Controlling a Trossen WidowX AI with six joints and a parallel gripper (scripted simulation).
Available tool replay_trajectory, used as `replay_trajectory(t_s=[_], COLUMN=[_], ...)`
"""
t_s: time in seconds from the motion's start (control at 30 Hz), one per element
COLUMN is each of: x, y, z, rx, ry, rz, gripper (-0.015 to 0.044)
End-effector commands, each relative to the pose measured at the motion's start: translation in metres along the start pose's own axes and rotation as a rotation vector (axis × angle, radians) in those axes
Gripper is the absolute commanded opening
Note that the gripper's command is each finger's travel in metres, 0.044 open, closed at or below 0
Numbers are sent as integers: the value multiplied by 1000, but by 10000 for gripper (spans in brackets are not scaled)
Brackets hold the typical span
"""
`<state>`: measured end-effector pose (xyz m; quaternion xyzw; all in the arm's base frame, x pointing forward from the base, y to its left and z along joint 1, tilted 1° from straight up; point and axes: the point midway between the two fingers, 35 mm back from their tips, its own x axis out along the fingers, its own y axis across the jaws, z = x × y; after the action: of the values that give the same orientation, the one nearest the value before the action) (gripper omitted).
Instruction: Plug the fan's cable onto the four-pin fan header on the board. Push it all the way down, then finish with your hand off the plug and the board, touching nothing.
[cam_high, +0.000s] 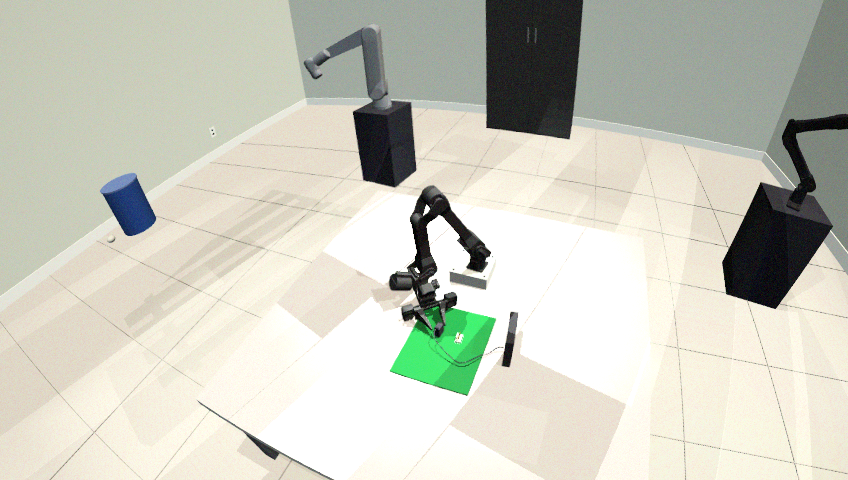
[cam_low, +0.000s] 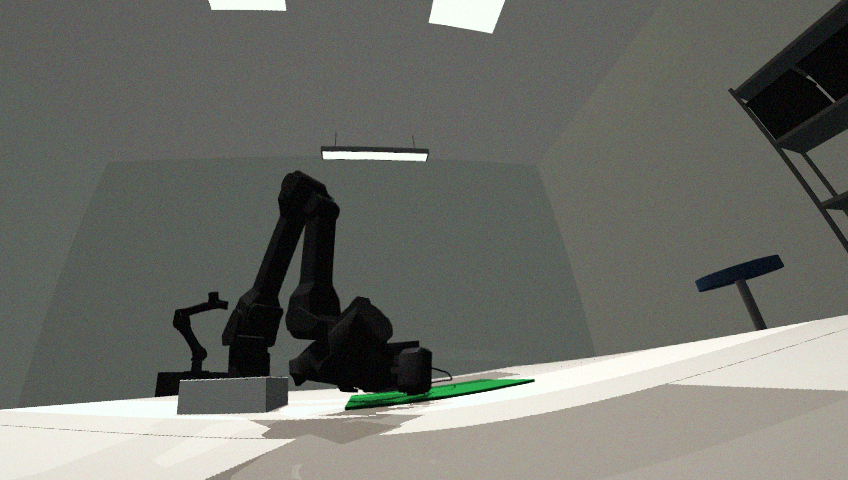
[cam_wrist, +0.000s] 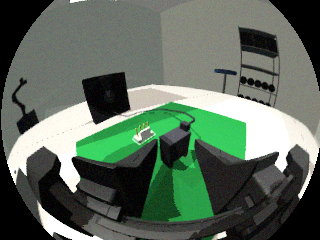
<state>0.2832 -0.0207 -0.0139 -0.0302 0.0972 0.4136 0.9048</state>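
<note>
The plug (cam_high: 438, 328) (cam_wrist: 174, 146) is a dark block with the cable (cam_high: 461, 364) (cam_wrist: 193, 116) leaving its far end. It is on or just above the green board (cam_high: 416, 362) (cam_low: 476, 389) (cam_wrist: 227, 129), tilted in the wrist view; contact with the board cannot be told. My gripper (cam_high: 439, 326) (cam_wrist: 176, 143) is open, one finger on each side of the plug, with a narrow gap at each side. The white header (cam_high: 460, 338) (cam_wrist: 144, 135) stands apart from the plug, left of it in the wrist view, its gold pins bare. The arm hides plug and header in the exterior view.
The black fan (cam_high: 509, 339) (cam_wrist: 106, 96) stands upright beside the board, beyond the header in the wrist view. The cable loops over the board from fan to plug. The arm's pale base (cam_high: 468, 278) (cam_low: 221, 395) is behind the board in the top view.
</note>
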Motion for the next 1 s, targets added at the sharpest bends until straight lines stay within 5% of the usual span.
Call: replay_trajectory(t_s=[0.0,0.97], x=[-1,-45], y=[-1,-7], z=[-1,-11], rx=[0,5], ry=[3,78], rz=[-2,-27], gripper=[205,205])
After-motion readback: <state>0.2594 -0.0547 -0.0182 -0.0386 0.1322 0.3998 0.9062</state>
